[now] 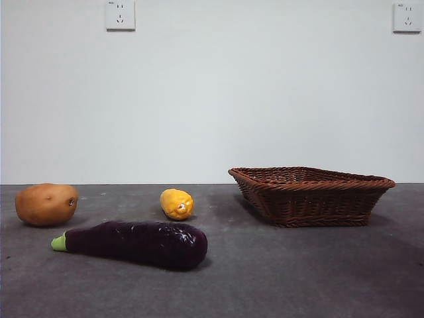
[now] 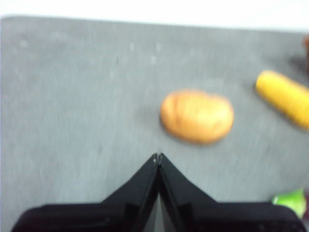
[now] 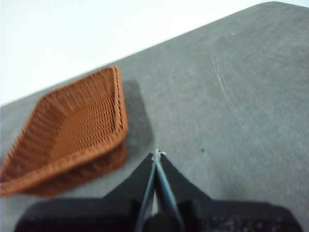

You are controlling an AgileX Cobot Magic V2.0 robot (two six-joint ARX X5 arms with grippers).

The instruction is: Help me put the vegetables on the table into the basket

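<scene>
A tan-brown potato (image 1: 46, 204) lies at the left of the dark grey table (image 1: 298, 278). A yellow-orange corn piece (image 1: 177, 203) lies near the middle. A dark-purple eggplant (image 1: 132, 243) with a green stem tip lies in front of them. The reddish-brown wicker basket (image 1: 311, 194) stands at the right and holds nothing that shows. My left gripper (image 2: 158, 157) is shut and empty above the table, with the potato (image 2: 197, 116), the corn (image 2: 285, 98) and the eggplant's green tip (image 2: 291, 201) near it. My right gripper (image 3: 157, 154) is shut and empty beside the basket (image 3: 72, 125). Neither arm shows in the front view.
A white wall stands behind the table with two sockets, one (image 1: 120, 14) at the upper left and one (image 1: 407, 16) at the upper right. The table's far edge (image 2: 145, 20) runs under the wall.
</scene>
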